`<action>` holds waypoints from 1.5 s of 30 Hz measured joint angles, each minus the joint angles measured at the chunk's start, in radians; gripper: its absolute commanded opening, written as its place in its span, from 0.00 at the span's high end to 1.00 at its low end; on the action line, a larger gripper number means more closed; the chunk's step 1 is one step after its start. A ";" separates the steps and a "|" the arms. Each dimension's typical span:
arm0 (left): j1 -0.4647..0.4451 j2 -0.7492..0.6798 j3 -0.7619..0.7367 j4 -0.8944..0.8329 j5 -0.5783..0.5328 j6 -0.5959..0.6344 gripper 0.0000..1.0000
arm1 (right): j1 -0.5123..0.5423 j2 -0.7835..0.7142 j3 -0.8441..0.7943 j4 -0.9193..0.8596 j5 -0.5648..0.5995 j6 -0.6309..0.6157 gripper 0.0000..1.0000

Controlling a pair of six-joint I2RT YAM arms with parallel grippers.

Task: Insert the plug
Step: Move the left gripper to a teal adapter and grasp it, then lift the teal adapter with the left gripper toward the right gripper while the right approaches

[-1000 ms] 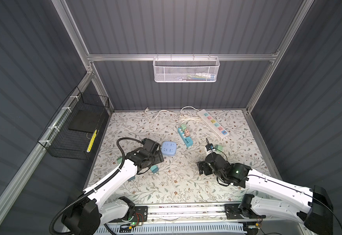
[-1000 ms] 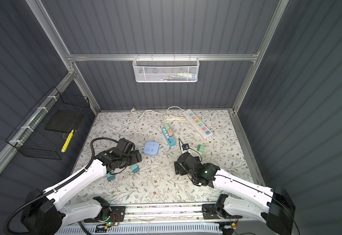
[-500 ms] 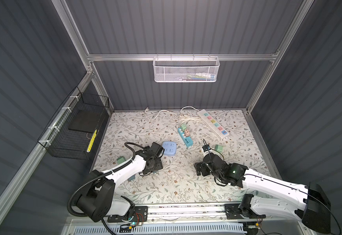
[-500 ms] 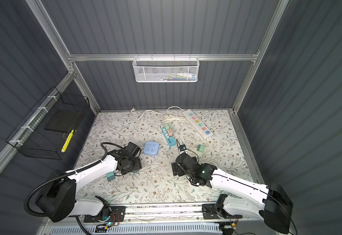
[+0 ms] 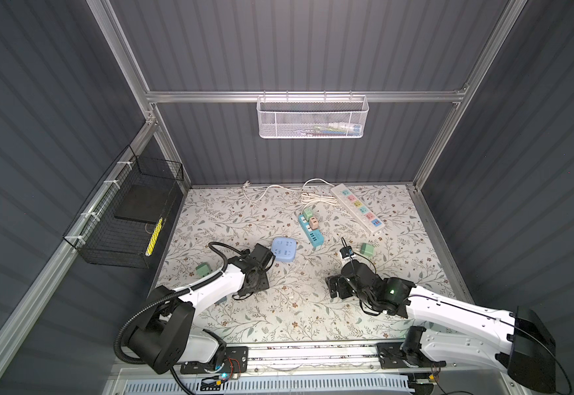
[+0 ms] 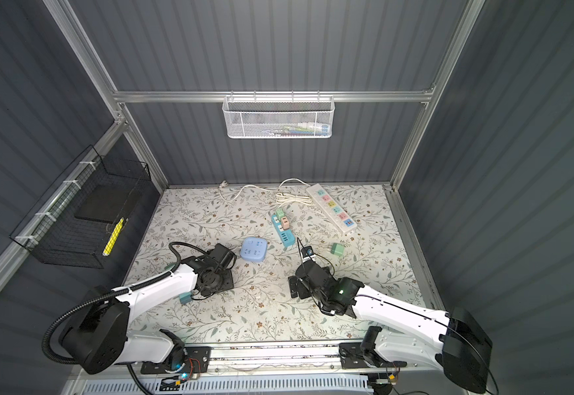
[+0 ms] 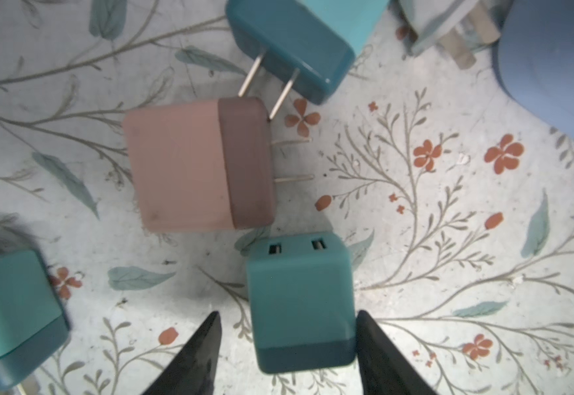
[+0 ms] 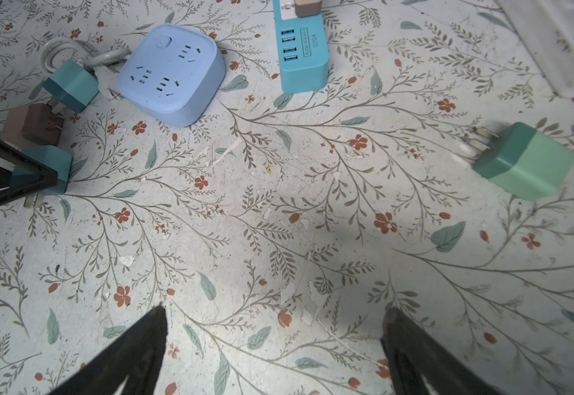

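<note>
On the table point(image 5: 231, 212) the long strip point(image 5: 357, 208) lies slantwise at far right, its cord point(image 5: 311, 198) bundled just left of its far end. Left of it lies the short strip point(image 5: 314, 236), with two seated plugs point(image 5: 314, 224) in its far half. The square socket block point(image 5: 284, 249) sits near-left of that strip. A lone plug point(image 5: 367, 250) rests far-right of the right pincer point(image 8: 275, 309). Near-left of the block, the left pincer point(image 7: 289, 314) straddles a plug point(image 7: 301, 301), with neighbouring plugs point(image 7: 200, 164) close around it; a stray plug point(image 5: 202, 270) lies further left. One basket point(image 5: 312, 118) hangs on the far wall, a second basket point(image 5: 125, 219) on the left wall.
</note>
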 measured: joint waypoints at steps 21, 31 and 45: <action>0.000 0.053 -0.002 0.042 -0.033 0.155 0.62 | 0.006 0.006 -0.006 0.009 -0.003 0.011 0.03; -0.032 0.026 -0.002 0.185 0.102 0.272 0.69 | -0.005 0.006 -0.006 0.010 -0.014 0.011 0.03; -0.249 0.267 0.198 0.111 0.069 0.410 0.59 | -0.070 -0.078 -0.024 -0.011 -0.045 0.016 0.03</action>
